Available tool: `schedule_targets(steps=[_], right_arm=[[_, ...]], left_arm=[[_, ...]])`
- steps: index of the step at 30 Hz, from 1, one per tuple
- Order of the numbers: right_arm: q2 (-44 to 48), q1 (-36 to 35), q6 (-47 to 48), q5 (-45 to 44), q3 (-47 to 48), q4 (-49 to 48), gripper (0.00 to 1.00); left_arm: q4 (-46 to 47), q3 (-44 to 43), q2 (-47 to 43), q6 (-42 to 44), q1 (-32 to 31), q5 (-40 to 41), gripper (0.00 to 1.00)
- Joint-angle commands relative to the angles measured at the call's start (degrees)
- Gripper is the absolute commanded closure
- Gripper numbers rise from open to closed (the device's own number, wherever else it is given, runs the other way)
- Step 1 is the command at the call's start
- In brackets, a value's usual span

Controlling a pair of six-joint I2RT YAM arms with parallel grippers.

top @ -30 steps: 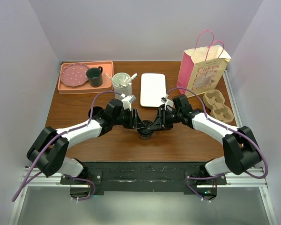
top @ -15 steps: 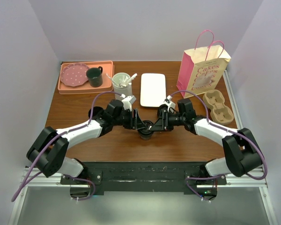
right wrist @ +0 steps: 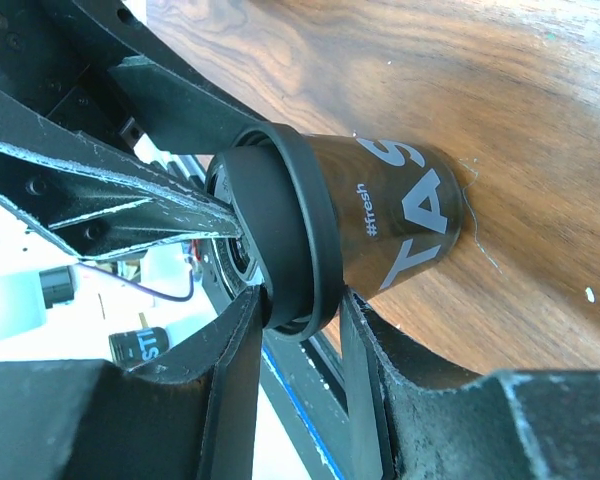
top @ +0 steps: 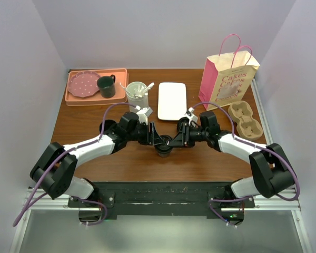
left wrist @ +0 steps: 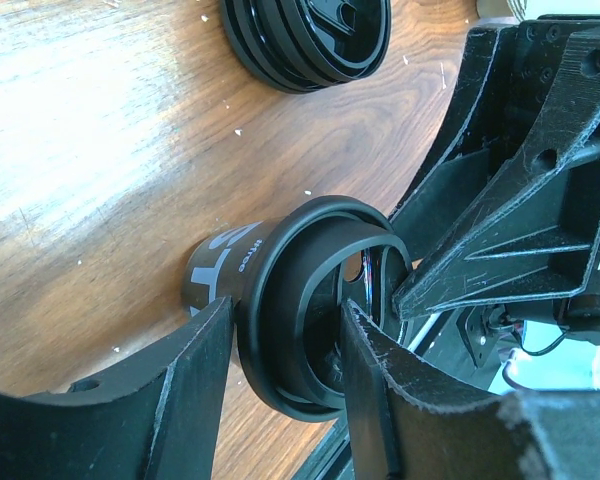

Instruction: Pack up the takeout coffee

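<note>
Left wrist view: the left gripper (left wrist: 285, 352) is clamped on the rim of the black lid (left wrist: 315, 262), and the right gripper (right wrist: 300, 322) pinches the same rim from the opposite side. The coffee cup (right wrist: 405, 215) stands upright mid-table (left wrist: 100, 130). The lid likely seats best under even, straight-down pressure — a tilt risks popping the lid or tipping the cup.

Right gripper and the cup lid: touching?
Touching. The right wrist view shows the right gripper with its fingers pressed on either side of the lid rim, no gap visible.
</note>
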State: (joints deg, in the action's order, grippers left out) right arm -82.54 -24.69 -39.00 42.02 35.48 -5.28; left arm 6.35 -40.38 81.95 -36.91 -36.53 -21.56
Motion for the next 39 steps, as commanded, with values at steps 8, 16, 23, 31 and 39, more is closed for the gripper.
schedule_targets(steps=[8,16,23,31,39], right_arm=[[5.99,-0.45,2.35,-13.73,12.58,22.93,0.43],[1.87,-0.54,6.39,-9.42,17.25,24.7,0.45],[-3.5,-0.45,11.84,-6.78,18.13,24.79,0.5],[-5.96,-0.54,13.34,-6.6,18.65,22.68,0.54],[-6.58,-0.45,16.85,-6.16,21.2,23.29,0.47]], left_arm=[[-11.19,1.8,3.3,3.51,-0.56,6.09,0.51],[-10.83,1.8,3.83,4.03,-0.56,5.57,0.51],[-11.62,0.83,4.62,4.56,-0.56,5.3,0.51],[-12.33,0.57,5.32,4.74,-0.64,5.57,0.51],[-12.33,0.74,5.59,4.74,-0.82,5.83,0.51]])
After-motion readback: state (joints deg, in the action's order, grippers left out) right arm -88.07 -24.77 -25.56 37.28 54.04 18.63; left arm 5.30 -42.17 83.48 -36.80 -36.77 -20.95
